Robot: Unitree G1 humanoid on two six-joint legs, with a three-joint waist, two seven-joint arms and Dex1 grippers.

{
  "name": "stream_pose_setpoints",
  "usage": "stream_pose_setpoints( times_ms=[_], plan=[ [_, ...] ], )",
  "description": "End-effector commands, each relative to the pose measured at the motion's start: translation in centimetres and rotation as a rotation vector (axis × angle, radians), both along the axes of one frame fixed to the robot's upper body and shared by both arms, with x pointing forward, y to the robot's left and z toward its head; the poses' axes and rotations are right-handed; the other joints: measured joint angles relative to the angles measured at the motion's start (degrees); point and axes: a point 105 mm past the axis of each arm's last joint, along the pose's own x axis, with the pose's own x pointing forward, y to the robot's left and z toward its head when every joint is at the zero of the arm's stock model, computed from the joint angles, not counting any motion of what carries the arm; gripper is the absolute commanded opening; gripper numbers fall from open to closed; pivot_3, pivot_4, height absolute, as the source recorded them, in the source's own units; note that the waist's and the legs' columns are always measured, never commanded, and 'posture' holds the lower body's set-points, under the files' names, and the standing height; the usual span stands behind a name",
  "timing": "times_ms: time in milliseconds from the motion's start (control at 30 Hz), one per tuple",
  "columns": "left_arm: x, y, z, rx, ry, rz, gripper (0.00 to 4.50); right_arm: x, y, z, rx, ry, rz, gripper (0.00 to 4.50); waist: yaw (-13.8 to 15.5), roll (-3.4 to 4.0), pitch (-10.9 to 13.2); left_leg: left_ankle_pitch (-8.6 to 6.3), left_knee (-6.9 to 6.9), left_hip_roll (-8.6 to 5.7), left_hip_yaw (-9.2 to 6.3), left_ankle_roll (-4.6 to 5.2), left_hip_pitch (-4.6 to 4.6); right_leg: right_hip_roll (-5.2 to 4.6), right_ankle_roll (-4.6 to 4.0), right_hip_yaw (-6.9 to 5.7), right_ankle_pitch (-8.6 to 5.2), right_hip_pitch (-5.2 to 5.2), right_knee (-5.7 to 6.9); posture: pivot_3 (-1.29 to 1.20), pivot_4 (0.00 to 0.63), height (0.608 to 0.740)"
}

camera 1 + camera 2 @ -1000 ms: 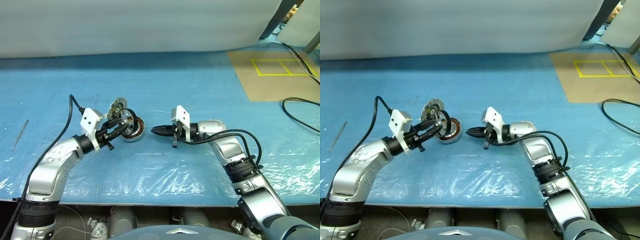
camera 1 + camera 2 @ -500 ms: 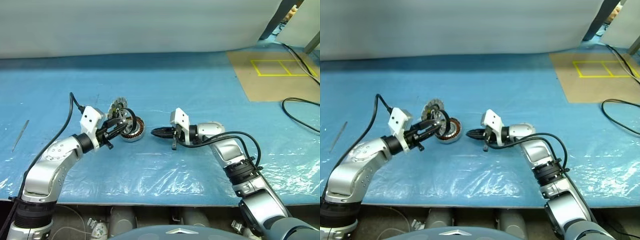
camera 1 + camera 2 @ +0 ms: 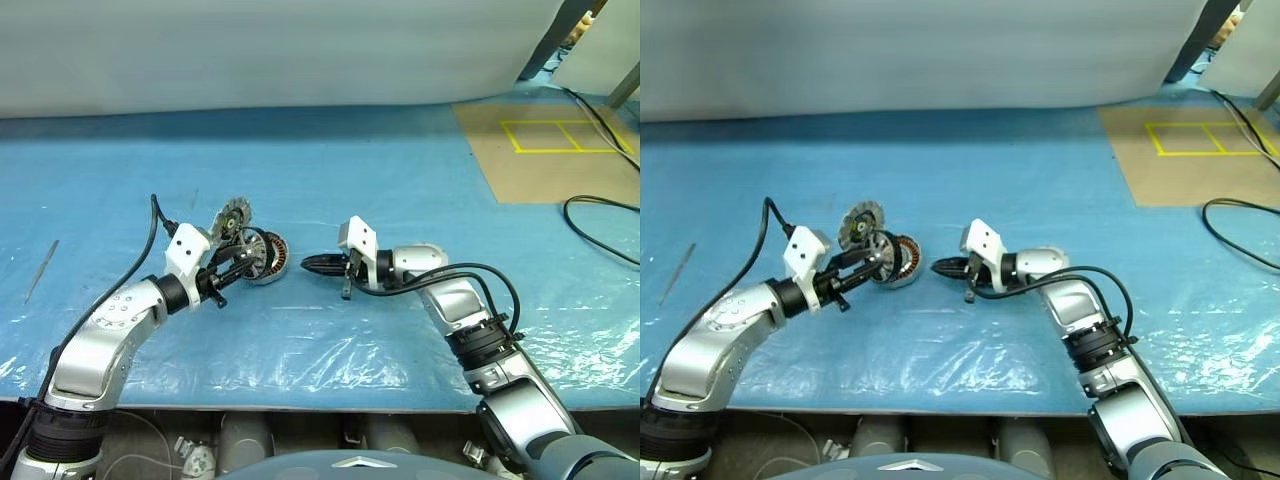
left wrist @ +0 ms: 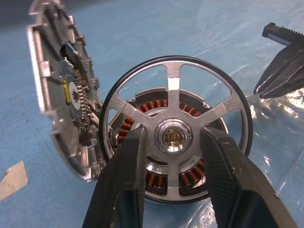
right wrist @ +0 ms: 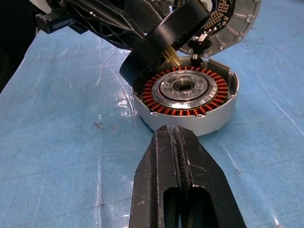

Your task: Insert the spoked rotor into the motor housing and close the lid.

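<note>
Right wrist view: no readable brand or label anywhere; a small "x" mark (image 5: 98, 126) on the blue sheet (image 3: 400, 190) near the housing (image 5: 190, 102). Left gripper (image 4: 173, 142) part-open, clamped on the rotor (image 4: 175, 130) at its hub, held tilted over the housing's copper windings, lid (image 4: 61, 95) standing open beside. Right gripper (image 5: 178, 156) fully shut, empty, just beside the housing. Versus a second ago: rotor slightly lower, closer over the housing; right gripper unmoved.

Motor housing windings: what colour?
Copper-orange, ringed inside the silver motor housing; clearest in the right wrist view.
</note>
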Motion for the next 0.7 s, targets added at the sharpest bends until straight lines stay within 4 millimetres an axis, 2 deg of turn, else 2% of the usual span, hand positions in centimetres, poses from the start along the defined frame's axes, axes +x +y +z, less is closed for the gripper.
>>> stream_pose_setpoints(
  times_ms=[33,400,433,500,667,700],
  plan=[
    [-0.3,0.1,-1.1,0.032,0.027,-0.006,1.35,0.3,0.3,1.1,0.012,-0.053,0.011,0.00,0.0,0.01,0.0,0.00,0.00,0.00,0.00,0.00,0.00,0.00,0.00,0.00,0.00,0.00,0.00,0.00,0.150,0.740],
    [0.1,0.5,-2.0,0.026,0.047,-0.006,1.35,0.5,0.5,1.1,0.010,-0.066,0.008,0.00,0.1,0.09,-0.1,0.01,0.05,-0.01,-0.01,0.02,0.08,-0.03,0.00,0.00,0.00,0.11,0.03,0.00,0.150,0.740],
    [0.1,0.5,-2.0,0.022,0.043,-0.005,2.08,0.5,0.5,1.1,0.010,-0.066,0.007,0.00,0.1,0.09,-0.1,0.01,0.05,-0.02,-0.01,0.02,0.08,-0.04,0.00,0.00,0.00,0.11,0.03,0.00,0.150,0.740],
    [0.4,0.5,-2.0,0.016,0.032,0.006,2.63,0.6,0.5,1.1,0.009,-0.068,0.005,0.00,0.1,0.10,-0.1,0.01,0.06,-0.02,-0.01,0.02,0.08,-0.04,0.00,0.00,0.00,0.11,0.03,0.00,0.150,0.740],
    [0.6,0.3,-2.0,0.002,0.025,0.013,4.39,0.5,0.5,0.8,0.004,-0.070,0.003,0.00,0.0,0.10,-0.1,0.02,0.04,0.00,-0.01,0.03,0.06,-0.02,0.00,0.00,0.00,0.10,0.02,0.00,0.150,0.740],
    [0.7,0.3,-1.9,-0.006,0.019,0.023,4.46,0.5,0.5,0.8,0.005,-0.070,0.002,0.00,0.0,0.10,-0.1,0.02,0.04,-0.01,-0.01,0.03,0.05,-0.02,0.00,0.00,0.00,0.10,0.01,0.00,0.150,0.740]
  ],
)
